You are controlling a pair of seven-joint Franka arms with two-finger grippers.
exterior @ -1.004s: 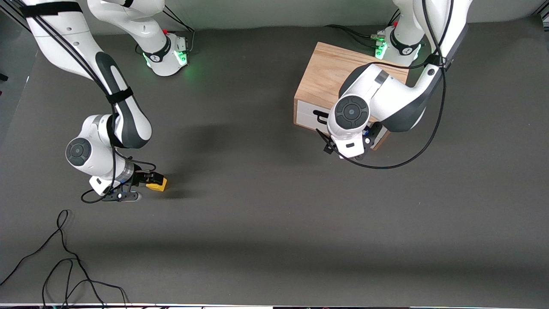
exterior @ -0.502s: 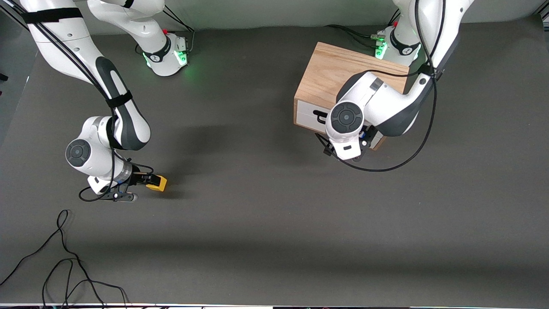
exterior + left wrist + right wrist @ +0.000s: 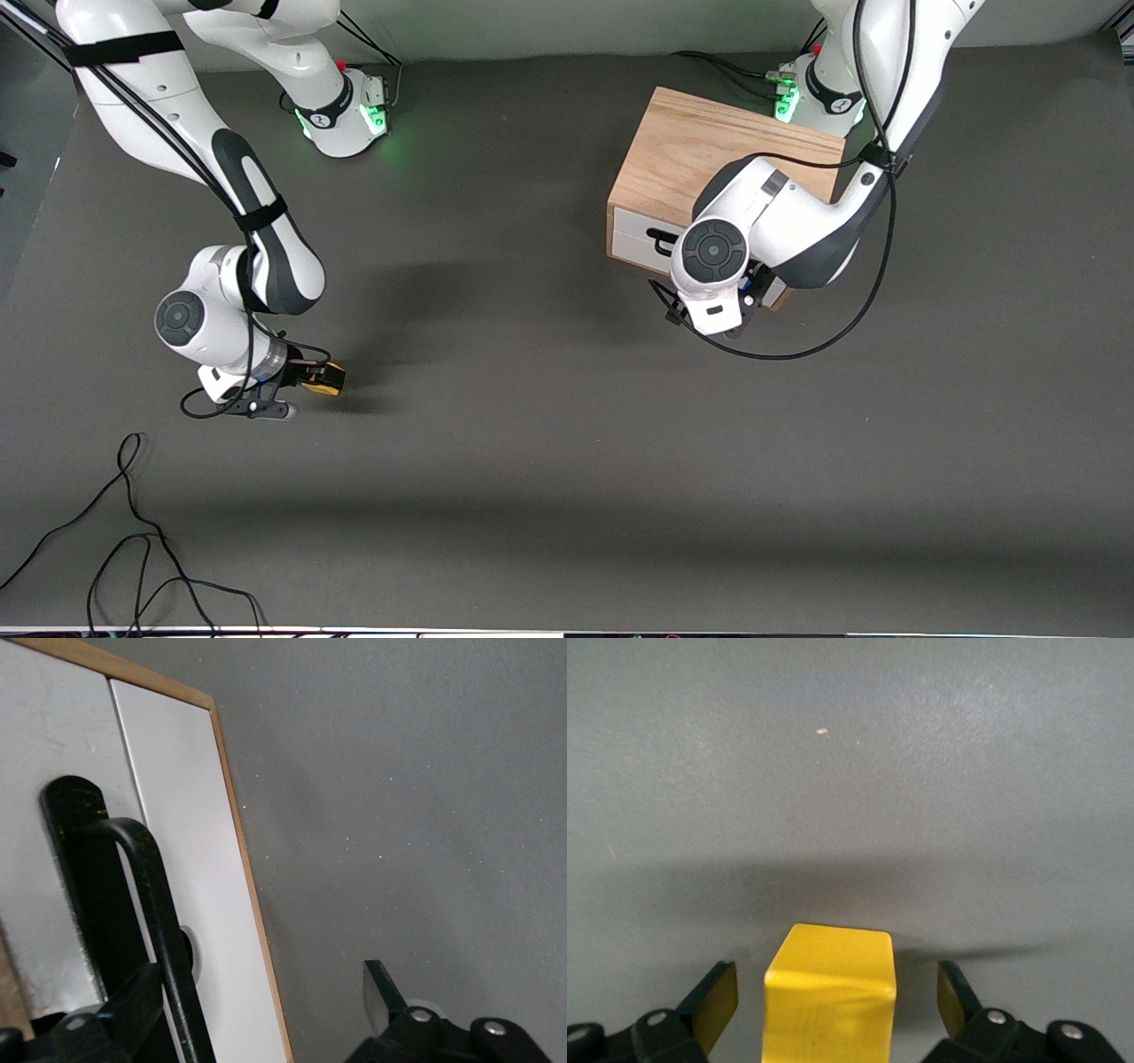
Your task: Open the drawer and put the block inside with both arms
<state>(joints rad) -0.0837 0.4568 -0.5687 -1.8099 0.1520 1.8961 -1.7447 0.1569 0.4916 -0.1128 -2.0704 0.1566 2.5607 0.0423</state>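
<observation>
The oak box (image 3: 700,151) stands at the left arm's end of the table, and its drawer (image 3: 631,232) with the white front is shut. My left gripper (image 3: 714,312) is low in front of the drawer. In the left wrist view my left gripper (image 3: 266,1003) is open, with the black bar handle (image 3: 146,895) just inside one finger and the other finger (image 3: 381,997) over bare table. The yellow block (image 3: 328,379) lies on the table at the right arm's end. My right gripper (image 3: 831,1003) is open around the block (image 3: 828,988), with a gap on each side.
Loose black cables (image 3: 133,532) lie on the table near the front camera at the right arm's end. The left arm's cable (image 3: 797,347) hangs in a loop in front of the box. Dark grey mat (image 3: 549,425) covers the table.
My right gripper has moved down over the block, and the block sits between its fingers. My left hand has moved down in front of the drawer.
</observation>
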